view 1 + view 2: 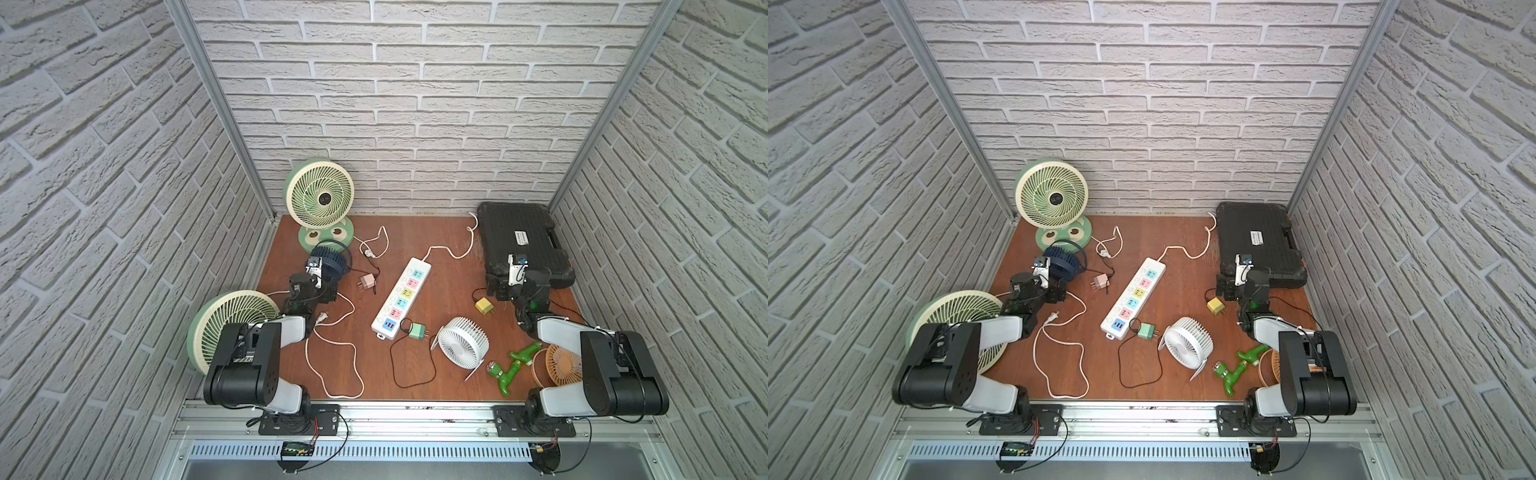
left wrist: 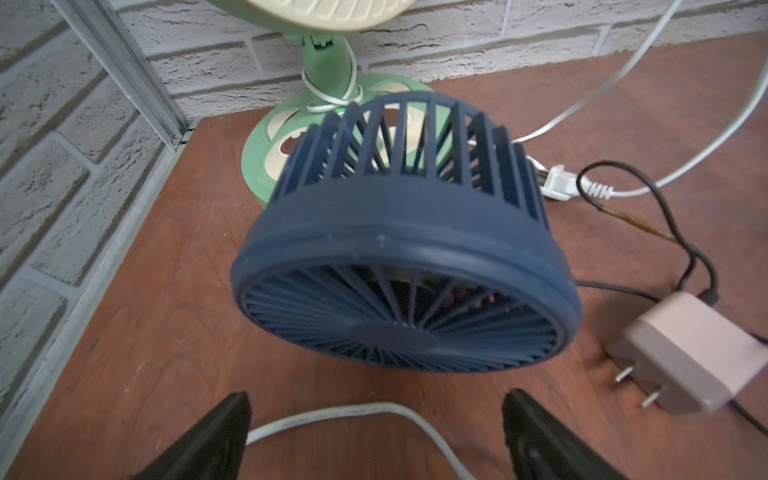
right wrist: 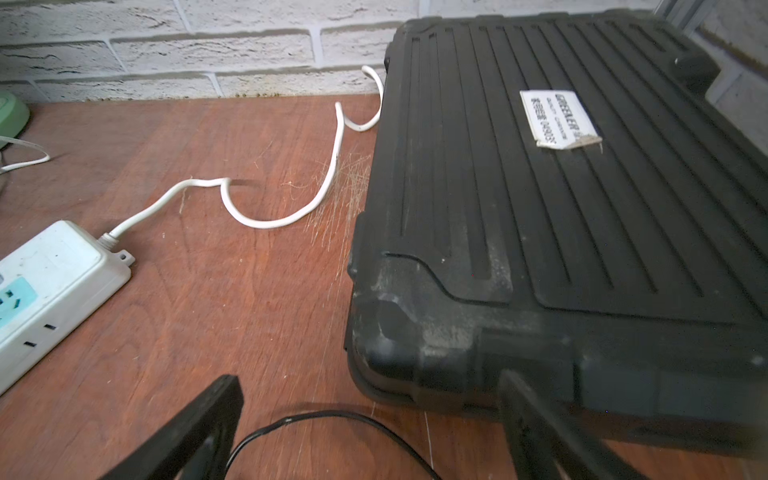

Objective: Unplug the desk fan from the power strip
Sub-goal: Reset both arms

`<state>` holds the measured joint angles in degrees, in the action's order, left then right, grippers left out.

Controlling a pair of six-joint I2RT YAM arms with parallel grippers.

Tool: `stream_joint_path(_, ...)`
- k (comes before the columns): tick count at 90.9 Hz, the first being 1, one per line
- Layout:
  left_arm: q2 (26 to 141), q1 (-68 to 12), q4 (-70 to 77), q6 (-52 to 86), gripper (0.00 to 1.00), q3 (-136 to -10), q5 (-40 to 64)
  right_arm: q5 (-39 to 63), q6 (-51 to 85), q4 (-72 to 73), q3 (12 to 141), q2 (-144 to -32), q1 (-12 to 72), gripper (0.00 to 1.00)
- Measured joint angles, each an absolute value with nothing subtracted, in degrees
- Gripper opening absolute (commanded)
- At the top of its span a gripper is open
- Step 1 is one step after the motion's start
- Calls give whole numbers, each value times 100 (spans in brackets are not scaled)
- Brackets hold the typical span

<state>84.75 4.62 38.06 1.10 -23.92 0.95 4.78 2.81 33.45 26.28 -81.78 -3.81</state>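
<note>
The power strip [image 1: 402, 297] lies slantwise in the middle of the worktop [image 1: 449, 257], its blue USB end toward the near edge and its cord end toward the far edge. In both top views its white cord [image 1: 1187, 251] snakes off to the black case [image 1: 519, 241] in the far right corner. A green adapter [image 1: 417, 332] rests on the worktop just beside the USB end with its prongs pointing away from the strip, and a black cable loops from it toward the near edge, close to a white fan [image 1: 462, 343]. A pink adapter [image 1: 367, 281] lies on the strip's left and a yellow adapter [image 1: 483, 306] on its right, both apart from it. The left gripper [image 2: 378, 397] sits low near the left edge with its fingers [image 2: 224, 432] spread wide and gripping nothing; a flat white cable crosses the wood beneath them, and a blue fan [image 2: 407, 266] stands right in front, with the green fan [image 1: 319, 197] of the far left corner behind it. The right gripper [image 3: 370, 378] is likewise spread and empty at the near corner of the case [image 3: 561, 208], a thin black cable on the wood under it. In that wrist view the strip's cord end [image 3: 54, 282] shows off to one side, well clear of the fingers. A second green fan [image 1: 230, 320] leans at the left edge.
</note>
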Motion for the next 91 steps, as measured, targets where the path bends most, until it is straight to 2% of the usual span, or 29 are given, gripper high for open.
stream_joint_path(28,8871,462,4842,106,98,-2049,86,373,51,4595,2224,-8792,-248,100)
stream_joint_path(91,8871,460,4969,154,98,-2056,-403,320,-3,4637,2217,-8818,-224,100)
